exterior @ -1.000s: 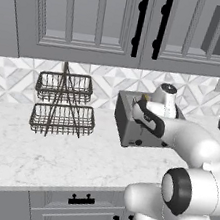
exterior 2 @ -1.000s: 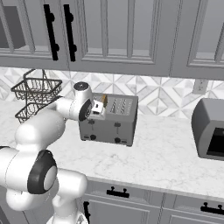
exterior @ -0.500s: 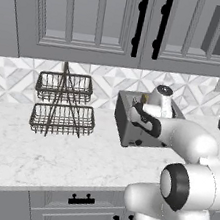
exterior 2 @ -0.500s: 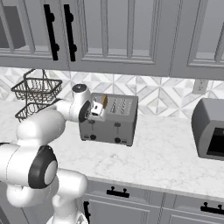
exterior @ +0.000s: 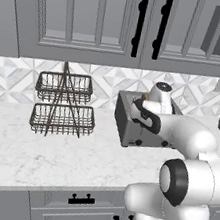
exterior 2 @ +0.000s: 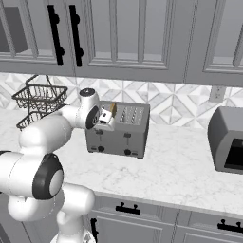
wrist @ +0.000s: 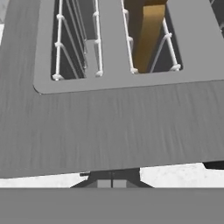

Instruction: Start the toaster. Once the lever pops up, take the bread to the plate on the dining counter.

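Four slots top the boxy grey metal toaster (exterior 2: 118, 129); tan-brown bread slice (wrist: 148, 33) stands in one, end effector (wrist: 112, 183) pinched empty just above its front edge.

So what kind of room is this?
A kitchen, rendered: a grey toaster with bread in a slot sits on a marble-look counter, below grey wall cabinets and a tiled backsplash.

Two base cameras look forward and down at the toaster (exterior: 145, 125) on the counter (exterior: 34, 150), one from behind the arm on its left, the other from its right, and both take in the same toaster, wire baskets (exterior: 62, 104) and wall cabinets (exterior 2: 128, 38). The hand camera sits very near above the toaster, facing down into two of its four slots.
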Robot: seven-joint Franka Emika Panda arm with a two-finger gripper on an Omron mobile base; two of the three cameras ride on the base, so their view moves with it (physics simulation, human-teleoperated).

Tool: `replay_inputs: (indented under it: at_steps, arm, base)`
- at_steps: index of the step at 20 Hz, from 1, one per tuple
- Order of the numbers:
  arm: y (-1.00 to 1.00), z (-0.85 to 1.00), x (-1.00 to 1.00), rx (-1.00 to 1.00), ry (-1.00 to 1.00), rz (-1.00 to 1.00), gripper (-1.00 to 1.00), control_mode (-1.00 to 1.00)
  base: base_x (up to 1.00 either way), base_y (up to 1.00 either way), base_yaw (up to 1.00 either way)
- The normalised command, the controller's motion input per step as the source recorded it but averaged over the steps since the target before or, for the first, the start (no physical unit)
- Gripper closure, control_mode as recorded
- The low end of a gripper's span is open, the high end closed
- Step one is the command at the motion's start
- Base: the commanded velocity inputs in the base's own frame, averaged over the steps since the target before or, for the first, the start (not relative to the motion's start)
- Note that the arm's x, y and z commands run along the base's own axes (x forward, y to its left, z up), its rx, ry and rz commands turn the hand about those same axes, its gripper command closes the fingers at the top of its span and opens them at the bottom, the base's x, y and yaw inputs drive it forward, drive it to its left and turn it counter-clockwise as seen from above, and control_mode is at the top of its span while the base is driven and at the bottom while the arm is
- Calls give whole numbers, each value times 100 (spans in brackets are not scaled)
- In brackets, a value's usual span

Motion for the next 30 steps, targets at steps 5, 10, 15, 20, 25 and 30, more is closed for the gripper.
replay_inputs:
  at_steps: [5,10,15,20,25,30]
  arm:
    - [0,-58,-14,0,0,-7,100,-100]
    - [0,-60,-3,0,0,-6,100,-100]
    - [0,-63,4,0,0,-2,100,-100]
    - [0,-94,0,0,0,-2,100,-100]
    - [4,-97,-10,0,0,-2,100,-100]
    - [4,-93,-28,0,0,-2,100,-100]
  base:
    - [0,0,0]
    - [0,0,0]
    - [0,0,0]
    - [0,0,0]
    - [0,0,0]
    - [0,0,0]
